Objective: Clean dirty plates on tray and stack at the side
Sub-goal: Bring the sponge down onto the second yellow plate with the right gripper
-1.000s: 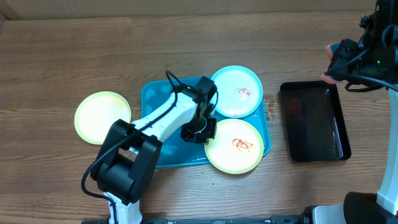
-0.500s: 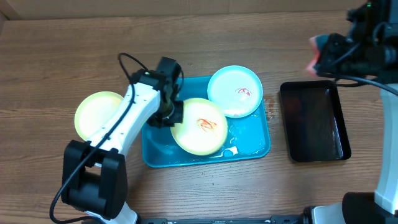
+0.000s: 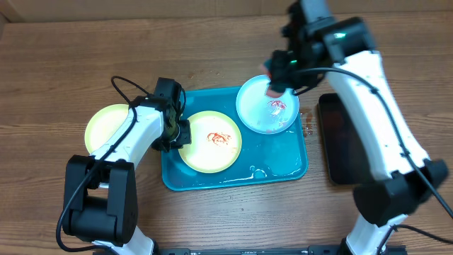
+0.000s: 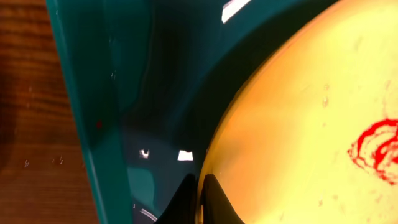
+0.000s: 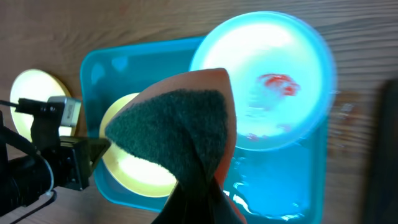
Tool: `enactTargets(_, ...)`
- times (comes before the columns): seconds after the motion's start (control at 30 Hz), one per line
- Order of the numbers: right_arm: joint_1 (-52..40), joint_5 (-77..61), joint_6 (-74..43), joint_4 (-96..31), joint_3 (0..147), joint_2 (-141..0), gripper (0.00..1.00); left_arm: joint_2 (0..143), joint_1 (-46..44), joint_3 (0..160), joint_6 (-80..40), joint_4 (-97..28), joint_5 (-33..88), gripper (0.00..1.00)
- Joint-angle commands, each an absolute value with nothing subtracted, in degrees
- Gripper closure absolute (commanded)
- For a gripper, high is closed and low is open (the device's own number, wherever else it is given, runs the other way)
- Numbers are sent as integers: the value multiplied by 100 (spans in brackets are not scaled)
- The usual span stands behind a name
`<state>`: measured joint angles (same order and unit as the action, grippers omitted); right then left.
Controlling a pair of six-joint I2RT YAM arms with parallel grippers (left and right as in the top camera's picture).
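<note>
The teal tray point(image 3: 280, 160) holds a yellow-green plate point(image 3: 210, 144) with a red sauce smear at its left. My left gripper point(image 3: 178, 134) is shut on that plate's left rim; the left wrist view shows the jaws point(image 4: 200, 194) pinching the rim of the plate point(image 4: 298, 118) over the tray point(image 4: 118, 93). A light blue plate point(image 3: 263, 113) with a red smear rests on the tray's far right corner. My right gripper point(image 3: 273, 83) is shut on a green and orange sponge point(image 5: 177, 127) above the blue plate point(image 5: 273, 68). A second yellow-green plate point(image 3: 112, 132) lies on the table left of the tray.
A black rectangular tray point(image 3: 348, 152) lies right of the teal tray, partly hidden by my right arm. Water pools on the teal tray's floor point(image 5: 280, 180). Small splashes mark the wood between the two trays.
My left gripper has dragged the smeared yellow-green plate from the tray's front right to its left. My right arm has swung in from the far right with the sponge to above the blue plate.
</note>
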<state>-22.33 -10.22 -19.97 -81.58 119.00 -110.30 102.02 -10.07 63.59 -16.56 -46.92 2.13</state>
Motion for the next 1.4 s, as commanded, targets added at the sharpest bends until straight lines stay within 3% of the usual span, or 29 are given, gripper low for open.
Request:
enactTargets(0.0, -2665, -1015, -2161, -7990, 11917, -11312, 96, 10193, -976, 6123, -1907, -4456, 255, 96)
enactTargets(0.47, -3509, -974, -2279, -7977, 11917, -12468, 96, 10193, -967, 5756, -2082, -4007, 242, 96)
enactTargets(0.8, -3632, -978, -2281, -7828, 11601, -12995, 96, 10193, -810, 5393, -1929, -3892, 602, 96)
enactTargets(1.2, -3562, -1096, -2884, -6038, 9937, -13104, 96, 10193, -810, 5345, -1752, -4058, 867, 96)
enactTargets(1.37, -3492, -1782, -3100, -5376, 9874, -13266, 96, 10193, -812, 5345, -1483, -4200, 1238, 96)
